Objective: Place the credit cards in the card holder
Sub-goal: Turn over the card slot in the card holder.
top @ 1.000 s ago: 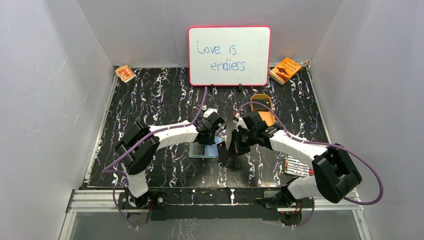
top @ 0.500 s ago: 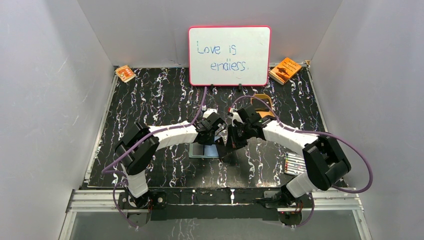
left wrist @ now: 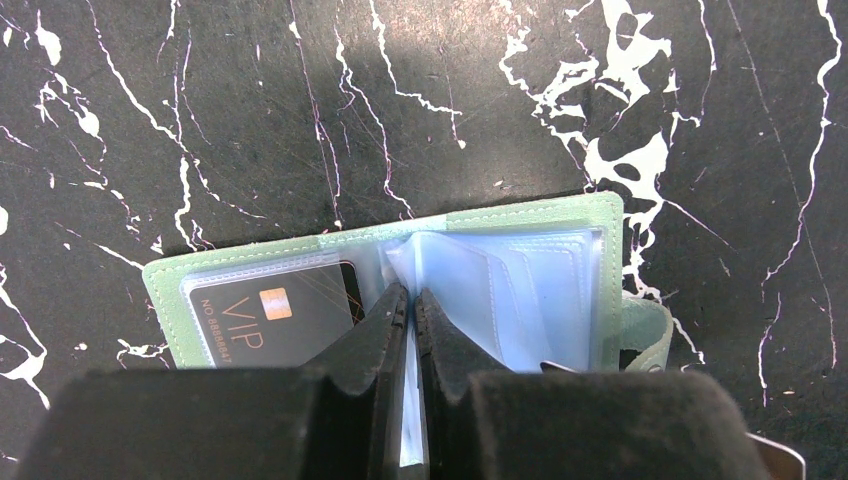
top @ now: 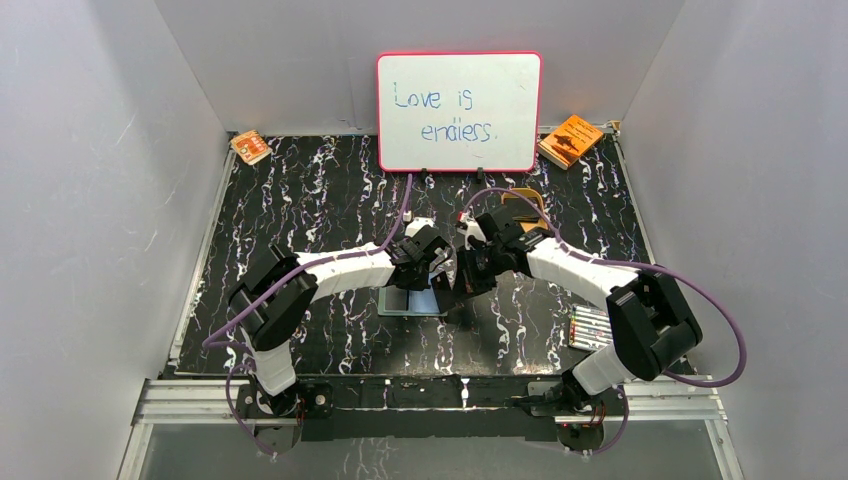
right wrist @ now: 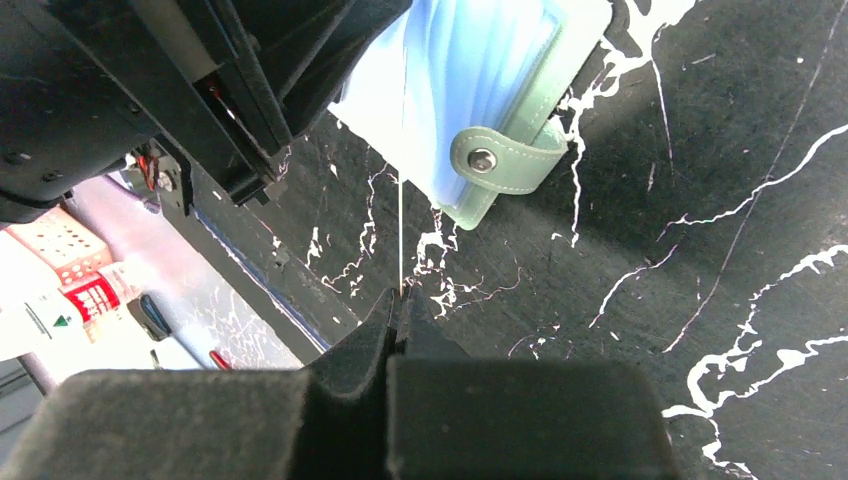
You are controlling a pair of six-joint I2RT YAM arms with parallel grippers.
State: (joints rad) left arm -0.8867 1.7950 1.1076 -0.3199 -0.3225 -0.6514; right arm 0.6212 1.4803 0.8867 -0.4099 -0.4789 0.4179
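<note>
The card holder [left wrist: 500, 216] lies open on the black marbled table, grey-green outside with pale blue sleeves inside; it also shows in the top view [top: 408, 301]. A dark VIP credit card [left wrist: 265, 315] sits in its left pocket. My left gripper [left wrist: 411, 292] is shut on one pale blue sleeve and holds it up. My right gripper [right wrist: 401, 295] is shut on a thin credit card [right wrist: 401, 235], seen edge-on, whose far edge reaches the holder's sleeves [right wrist: 470, 70]. In the top view the right gripper [top: 463, 282] is just right of the left gripper [top: 437, 272], over the holder.
The holder's snap strap [right wrist: 503, 158] sticks out to the right. A whiteboard [top: 459, 111] stands at the back. Orange booklets lie at the back right [top: 570, 140] and back left [top: 250, 147]. A tan tray [top: 527, 210] is behind the right arm. A pack of markers [top: 592, 330] lies at the near right.
My right gripper has moved slightly away from the bases with the card, over the holder. The left gripper has stayed put on the sleeve.
</note>
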